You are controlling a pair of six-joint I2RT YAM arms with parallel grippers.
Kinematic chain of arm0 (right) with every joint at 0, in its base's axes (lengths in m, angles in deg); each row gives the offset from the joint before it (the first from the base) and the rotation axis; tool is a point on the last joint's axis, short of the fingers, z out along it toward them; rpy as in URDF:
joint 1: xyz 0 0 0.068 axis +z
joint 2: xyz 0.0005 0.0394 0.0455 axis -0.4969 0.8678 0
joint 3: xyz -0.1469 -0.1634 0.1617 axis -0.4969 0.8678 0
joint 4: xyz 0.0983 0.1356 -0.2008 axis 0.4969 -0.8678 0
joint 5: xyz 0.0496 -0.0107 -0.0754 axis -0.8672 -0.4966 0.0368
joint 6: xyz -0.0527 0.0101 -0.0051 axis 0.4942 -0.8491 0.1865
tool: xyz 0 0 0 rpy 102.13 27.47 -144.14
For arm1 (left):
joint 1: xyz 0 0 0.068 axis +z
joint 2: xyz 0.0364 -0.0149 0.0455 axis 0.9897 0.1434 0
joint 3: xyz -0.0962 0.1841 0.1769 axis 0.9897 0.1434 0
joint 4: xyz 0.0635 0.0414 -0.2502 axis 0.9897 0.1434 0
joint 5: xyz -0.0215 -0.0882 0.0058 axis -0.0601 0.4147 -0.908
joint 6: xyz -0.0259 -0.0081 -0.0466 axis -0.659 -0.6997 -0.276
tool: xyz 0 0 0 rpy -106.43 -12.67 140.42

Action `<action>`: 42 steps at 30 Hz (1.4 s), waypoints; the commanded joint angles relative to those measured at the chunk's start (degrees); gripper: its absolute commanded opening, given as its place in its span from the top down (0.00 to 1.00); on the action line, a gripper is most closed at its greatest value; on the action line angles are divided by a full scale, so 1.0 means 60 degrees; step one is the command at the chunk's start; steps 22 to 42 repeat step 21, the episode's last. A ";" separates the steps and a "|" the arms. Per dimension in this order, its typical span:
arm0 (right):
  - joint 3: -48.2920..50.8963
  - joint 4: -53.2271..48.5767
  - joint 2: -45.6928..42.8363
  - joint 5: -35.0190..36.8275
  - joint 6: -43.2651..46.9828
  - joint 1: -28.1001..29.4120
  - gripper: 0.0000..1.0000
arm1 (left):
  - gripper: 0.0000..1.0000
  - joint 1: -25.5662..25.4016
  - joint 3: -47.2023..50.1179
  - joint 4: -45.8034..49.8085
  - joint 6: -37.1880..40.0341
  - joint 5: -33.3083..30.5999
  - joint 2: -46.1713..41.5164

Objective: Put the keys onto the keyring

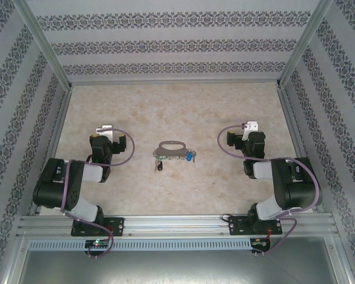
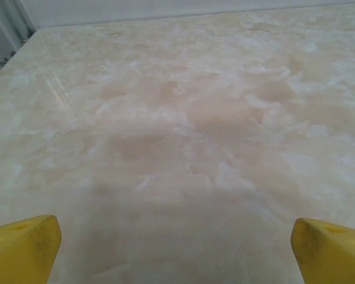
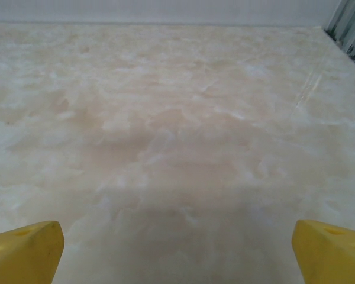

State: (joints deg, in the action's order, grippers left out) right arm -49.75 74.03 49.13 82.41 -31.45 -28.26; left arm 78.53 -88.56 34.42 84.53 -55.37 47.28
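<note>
Pale marbled beige stone covers the counter, boxed on three sides by white walls printed with bands of grey ornament and framed by bare aluminium posts. A ribbed metal rail runs along the near edge where the arm bases are bolted.

The keyring lies flat on the stone between the left pincer and the right pincer, well apart from both and a little nearer the left one. Its long axis runs side to side, one end toward each pincer. The keys sit one at each end, the one facing the right pincer beside a blue tag, on the loop's near side; whether they are threaded on or only touching is too small to tell. A dark tag dangles toward the bases from the other end.

Both pincers are spread wide: yellow fingertips of the left and those of the right sit at opposite corners of each wrist view, with bare stone between them.
</note>
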 commanded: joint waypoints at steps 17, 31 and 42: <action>-0.0218 0.0411 -0.0025 -0.0048 -0.0037 -0.0060 0.02 | 0.00 0.0435 -0.0426 -0.0306 -0.0078 0.0740 0.0256; -0.0206 0.0416 -0.0046 -0.0116 -0.0049 -0.0081 0.02 | 0.00 0.0435 -0.0422 -0.0305 -0.0075 0.0745 0.0257; -0.0206 0.0416 -0.0046 -0.0116 -0.0049 -0.0081 0.02 | 0.00 0.0435 -0.0422 -0.0305 -0.0075 0.0745 0.0257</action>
